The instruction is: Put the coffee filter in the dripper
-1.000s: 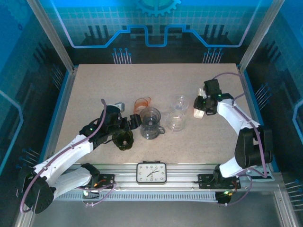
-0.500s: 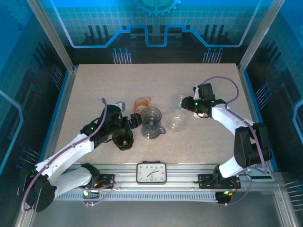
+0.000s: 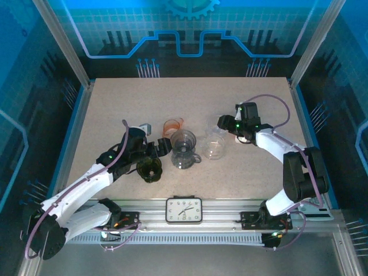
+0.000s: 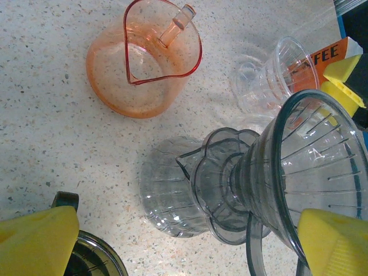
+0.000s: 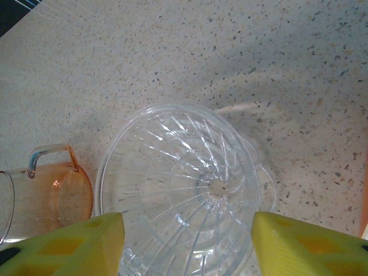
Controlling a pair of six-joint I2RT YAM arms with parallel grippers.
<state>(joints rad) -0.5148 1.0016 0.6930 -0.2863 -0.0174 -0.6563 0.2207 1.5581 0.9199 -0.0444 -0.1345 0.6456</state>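
Directly beneath the right gripper (image 5: 187, 244) we see the clear dripper (image 5: 184, 184), upright on the bench (image 3: 115, 103) with its ribbed cone open to the wrist camera. The gripper's yellow fingers (image 5: 63, 244) stand well apart on either side of the rim, and we see nothing clamped between them. Seen from the left wrist, an orange packet (image 4: 325, 53) with partly hidden lettering sits just behind that dripper (image 4: 270, 75). Whether it is the coffee filter's pack we cannot tell. From above, the dripper (image 3: 216, 123) lies right of centre, with the right gripper (image 3: 224, 123) at its right side. That arm rises from its base, bends its elbow out near the bench's right edge and reaches back leftward, wrist tipped down. A second clear vessel (image 3: 213, 149) stands just in front of the dripper, and an orange measuring cup (image 3: 172, 125) to its left. Nearer us, a grey dripper (image 3: 183, 148) sits on a ribbed grey server (image 4: 172, 195). The left arm stretches low and diagonally from its base, and the left gripper (image 3: 160, 155) hangs tilted above the bench, facing the grey dripper. Its jaws are spread as wide as they go and hold nothing. A dark glass vessel (image 3: 149, 170) stands beside one finger.
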